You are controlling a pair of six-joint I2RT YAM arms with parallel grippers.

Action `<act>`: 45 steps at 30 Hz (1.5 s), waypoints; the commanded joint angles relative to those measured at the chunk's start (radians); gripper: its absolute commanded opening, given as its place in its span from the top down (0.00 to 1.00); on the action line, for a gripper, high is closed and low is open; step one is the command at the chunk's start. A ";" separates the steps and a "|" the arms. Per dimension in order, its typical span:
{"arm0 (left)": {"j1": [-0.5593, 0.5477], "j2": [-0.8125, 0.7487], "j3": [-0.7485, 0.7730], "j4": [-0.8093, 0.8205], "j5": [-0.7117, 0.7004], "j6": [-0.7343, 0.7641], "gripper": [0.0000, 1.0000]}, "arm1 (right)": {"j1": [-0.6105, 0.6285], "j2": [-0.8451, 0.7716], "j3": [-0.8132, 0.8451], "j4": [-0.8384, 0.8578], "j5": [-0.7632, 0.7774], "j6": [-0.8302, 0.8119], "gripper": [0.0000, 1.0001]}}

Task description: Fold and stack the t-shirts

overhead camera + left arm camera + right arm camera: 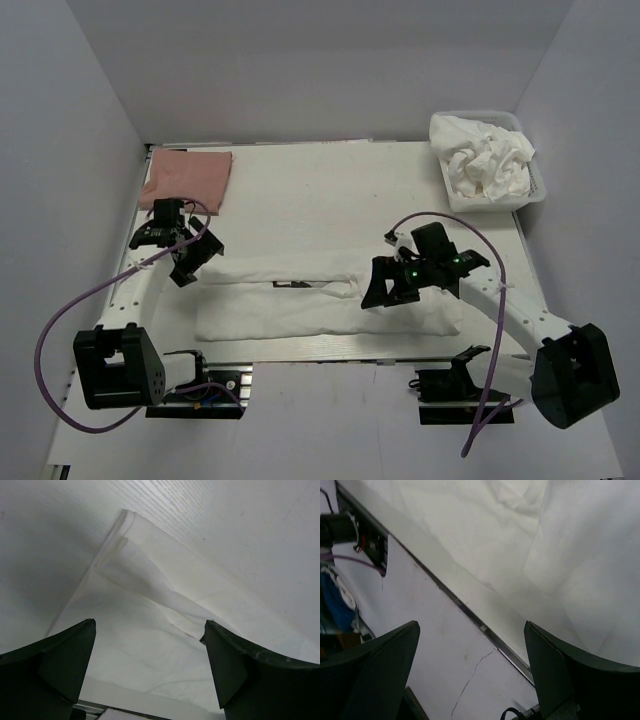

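A white t-shirt (310,300) lies folded into a long strip across the near part of the table; it also shows in the left wrist view (150,625) and the right wrist view (530,555). A folded pink t-shirt (187,176) lies at the far left. My left gripper (193,262) is open and empty, just above the strip's left end. My right gripper (385,287) is open and empty, above the strip's right part. In the wrist views both sets of jaws stand wide apart, with nothing between the fingers (60,660) (570,670).
A white basket (541,196) at the far right holds crumpled white t-shirts (485,158). The table's near edge (470,612) with a metal rail runs just below the strip. White walls close the left, back and right sides.
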 commanded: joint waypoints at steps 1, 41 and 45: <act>-0.004 0.010 0.025 0.084 0.132 0.052 0.00 | -0.007 -0.016 0.048 0.058 0.169 0.134 0.10; -0.165 0.340 0.118 -0.050 -0.076 -0.036 0.00 | -0.174 0.362 0.040 0.142 0.557 0.284 0.10; -0.176 0.322 0.200 -0.084 0.031 0.001 0.00 | -0.176 0.425 0.085 0.161 0.523 0.273 0.10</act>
